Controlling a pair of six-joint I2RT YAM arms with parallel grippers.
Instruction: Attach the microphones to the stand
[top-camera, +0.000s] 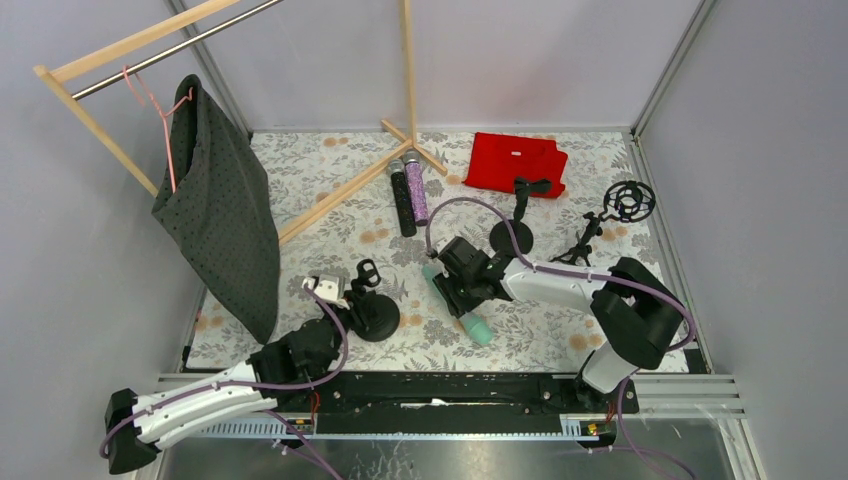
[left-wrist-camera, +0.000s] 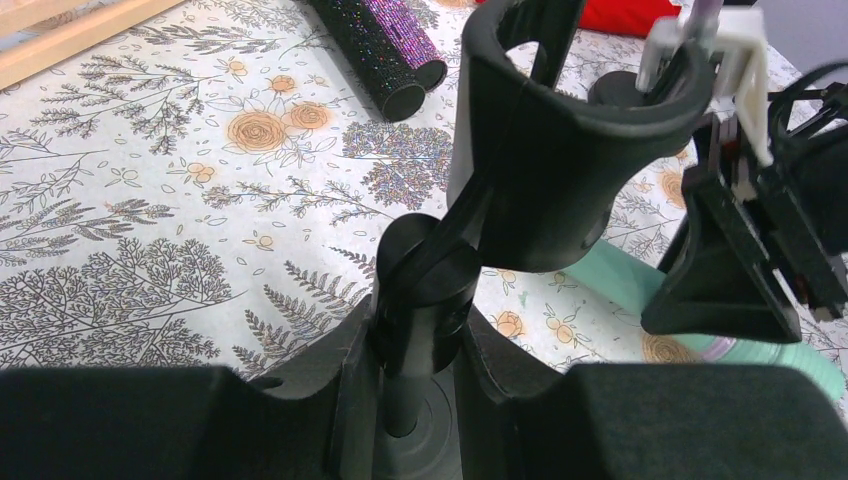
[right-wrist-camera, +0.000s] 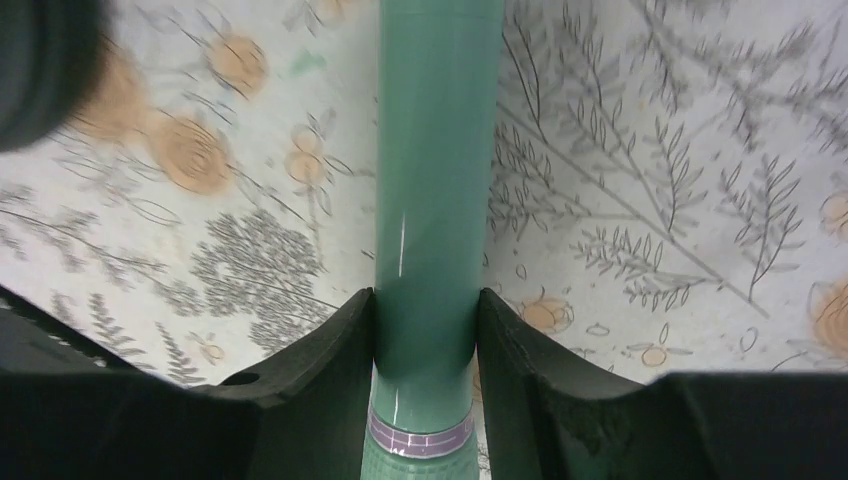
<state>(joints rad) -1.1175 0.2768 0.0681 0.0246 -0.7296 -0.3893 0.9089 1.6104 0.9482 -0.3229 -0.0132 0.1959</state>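
A black stand (top-camera: 376, 318) with a round base and a clip holder (left-wrist-camera: 555, 150) rises near the front left. My left gripper (top-camera: 352, 308) is shut on its post (left-wrist-camera: 425, 275), just below the clip holder. The mint-green microphone (top-camera: 478, 328) lies slantwise right of the stand, and my right gripper (top-camera: 463, 288) is shut around its body (right-wrist-camera: 435, 190), with the jaws pressed on both sides near the purple ring. I cannot tell whether it is lifted off the cloth. The black microphone (top-camera: 402, 203) and the glittery purple one (top-camera: 416, 192) lie side by side farther back.
A second round-base stand (top-camera: 512, 236) and a tripod with a ring mount (top-camera: 603, 222) stand at the back right, near a red cloth (top-camera: 516, 162). A wooden clothes rack (top-camera: 330, 195) with a dark hanging garment (top-camera: 222, 215) fills the left side.
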